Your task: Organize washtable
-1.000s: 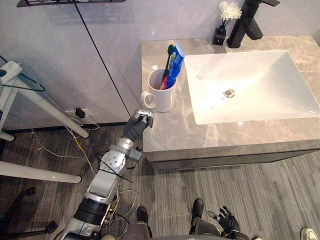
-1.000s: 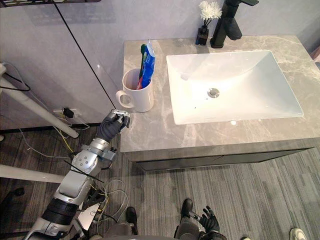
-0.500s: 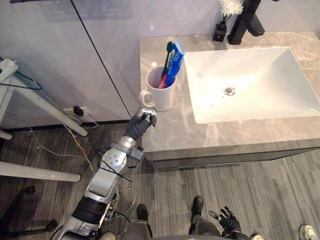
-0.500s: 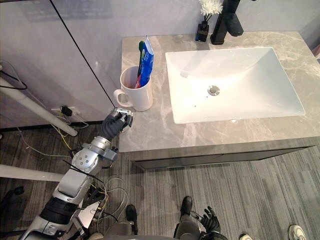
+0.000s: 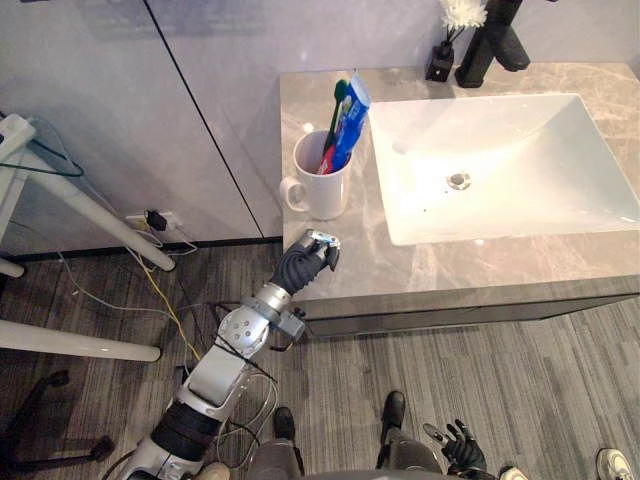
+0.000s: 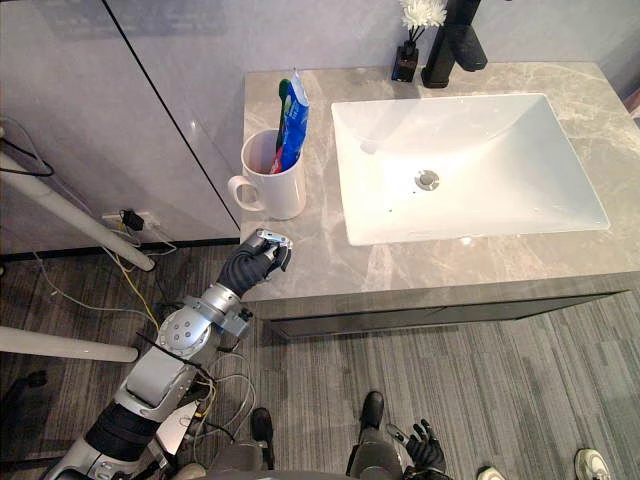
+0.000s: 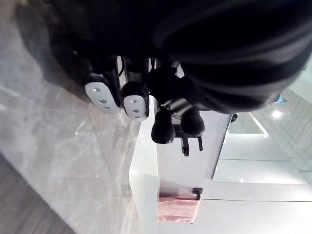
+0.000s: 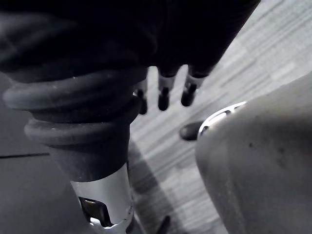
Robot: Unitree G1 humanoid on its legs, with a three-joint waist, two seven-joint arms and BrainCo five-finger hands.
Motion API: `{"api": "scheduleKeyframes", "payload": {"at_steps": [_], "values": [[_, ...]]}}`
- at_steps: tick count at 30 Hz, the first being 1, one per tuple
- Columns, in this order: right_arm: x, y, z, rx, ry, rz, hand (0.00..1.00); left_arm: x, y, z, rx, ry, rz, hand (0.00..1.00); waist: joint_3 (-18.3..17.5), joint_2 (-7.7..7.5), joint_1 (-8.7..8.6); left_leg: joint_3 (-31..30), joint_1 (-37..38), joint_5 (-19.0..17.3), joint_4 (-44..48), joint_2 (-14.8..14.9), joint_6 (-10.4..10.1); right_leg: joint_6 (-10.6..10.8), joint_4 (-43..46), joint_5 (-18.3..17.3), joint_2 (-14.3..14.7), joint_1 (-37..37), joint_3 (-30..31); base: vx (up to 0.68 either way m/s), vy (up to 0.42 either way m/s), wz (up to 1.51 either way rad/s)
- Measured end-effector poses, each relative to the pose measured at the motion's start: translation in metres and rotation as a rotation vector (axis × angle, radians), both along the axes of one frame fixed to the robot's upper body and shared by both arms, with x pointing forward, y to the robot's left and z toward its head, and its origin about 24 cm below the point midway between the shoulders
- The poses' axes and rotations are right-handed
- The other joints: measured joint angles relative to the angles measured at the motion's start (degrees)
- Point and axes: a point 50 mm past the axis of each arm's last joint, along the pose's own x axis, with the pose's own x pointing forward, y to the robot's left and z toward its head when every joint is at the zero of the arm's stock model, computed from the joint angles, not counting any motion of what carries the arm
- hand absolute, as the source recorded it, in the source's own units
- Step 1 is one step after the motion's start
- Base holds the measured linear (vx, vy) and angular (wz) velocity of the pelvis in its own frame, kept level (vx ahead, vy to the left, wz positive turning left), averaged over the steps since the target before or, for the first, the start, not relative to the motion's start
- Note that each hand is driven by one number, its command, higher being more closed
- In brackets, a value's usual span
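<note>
The white mug point(image 5: 322, 185) is standing upright near the worktop's point(image 5: 400, 265) left edge, about midway between back and front and just beside the left rim of the white sink basin point(image 5: 500, 160), its handle pointing toward the left edge. A green toothbrush point(image 5: 338, 105) and a blue toothpaste tube point(image 5: 350, 125) are leaning inside it, sticking up past the rim. A black faucet point(image 5: 495, 45) and a small dark vase with a white flower point(image 5: 440, 65) are sitting along the back edge behind the basin. The left hand point(image 5: 305, 262) is hovering at the worktop's front left corner, a little in front of the mug and not touching it, its fingers point(image 7: 102, 95) curling inward and gripping nothing. The right hand point(image 5: 462, 455) is hanging low over the grey floor, well in front of the worktop, fingers point(image 8: 164, 95) relaxed and spread, carrying nothing.
</note>
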Motion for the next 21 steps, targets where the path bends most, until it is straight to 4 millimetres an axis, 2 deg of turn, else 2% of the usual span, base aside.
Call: {"api": "scheduleKeyframes", "payload": {"at_steps": [9, 15, 21], "values": [[0.001, 0.001, 0.0, 0.001, -0.002, 0.004, 0.0, 0.017, -0.013, 0.013, -0.018, -0.043, 0.037, 1.0, 0.6, -0.87, -0.32, -0.1, -0.1, 0.0, 0.0, 0.0, 0.0, 0.0, 0.1, 0.0, 0.0, -0.3, 0.3, 0.0, -0.002, 0.0], [0.002, 0.001, 0.001, -0.001, -0.006, 0.006, 0.0, 0.036, -0.011, 0.023, -0.013, -0.066, 0.095, 1.0, 1.2, -1.42, -1.08, 0.2, -0.4, 0.0, 0.2, 0.0, 0.0, 0.0, 0.6, 0.0, 0.0, -1.0, 0.8, -0.03, -0.014, -0.03], [0.005, -0.001, 0.003, -0.008, -0.022, 0.005, 0.0, 0.042, -0.006, 0.038, -0.061, -0.112, 0.143, 1.0, 2.3, -1.42, -1.58, 0.8, -1.1, 0.0, 0.2, 0.1, 0.0, 0.0, 0.8, 0.1, 0.0, -2.4, 1.7, -0.02, -0.018, -0.07]]}}
